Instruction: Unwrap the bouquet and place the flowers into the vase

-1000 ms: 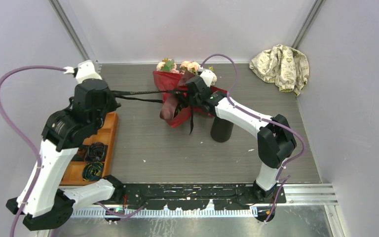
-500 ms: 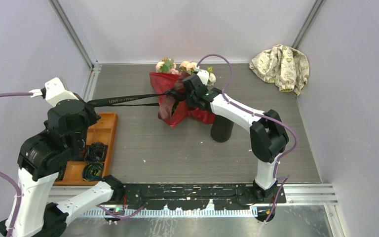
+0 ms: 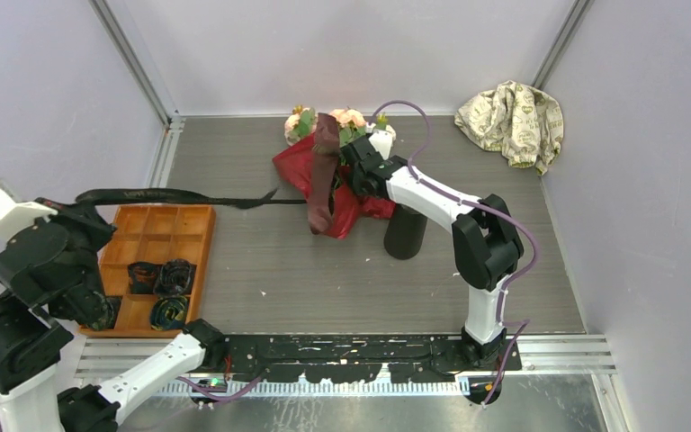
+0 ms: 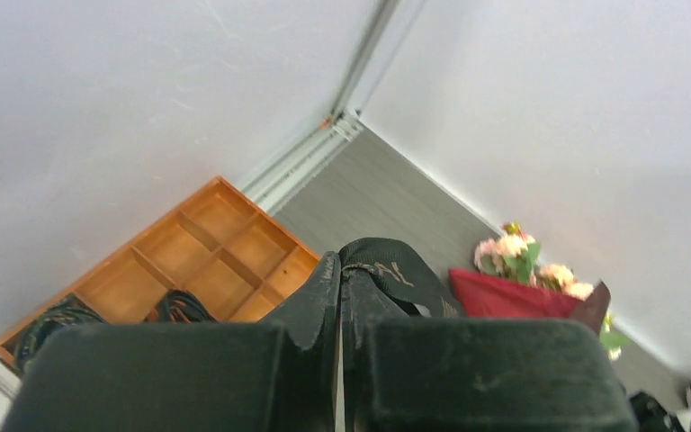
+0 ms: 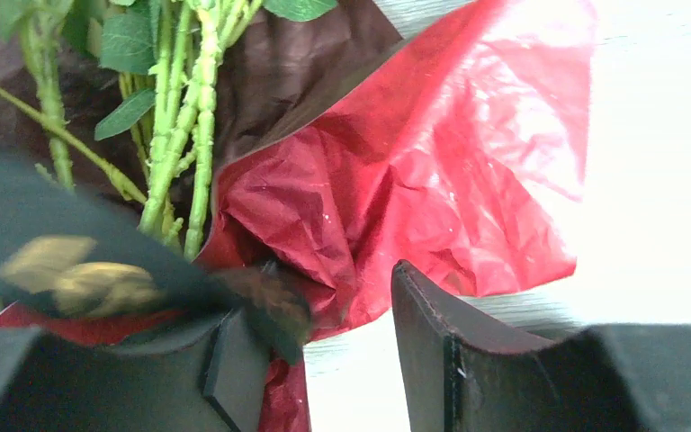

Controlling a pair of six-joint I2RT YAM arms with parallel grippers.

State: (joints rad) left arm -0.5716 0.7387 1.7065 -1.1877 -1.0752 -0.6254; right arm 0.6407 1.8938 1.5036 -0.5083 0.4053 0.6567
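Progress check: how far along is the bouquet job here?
Nothing finished. In hand: the left tool is shut on the black printed ribbon, stretched leftward; the right tool sits open at the crinkled dark red wrapping paper. Left: the green flower stems lie in that paper, and the matte black cylinder vase holds no flowers.

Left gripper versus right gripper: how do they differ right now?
The left gripper is shut on the black ribbon; the right gripper has its jaws apart. The left gripper sits far out by the orange tray; the right gripper is at the red wrapping paper. Both are black.
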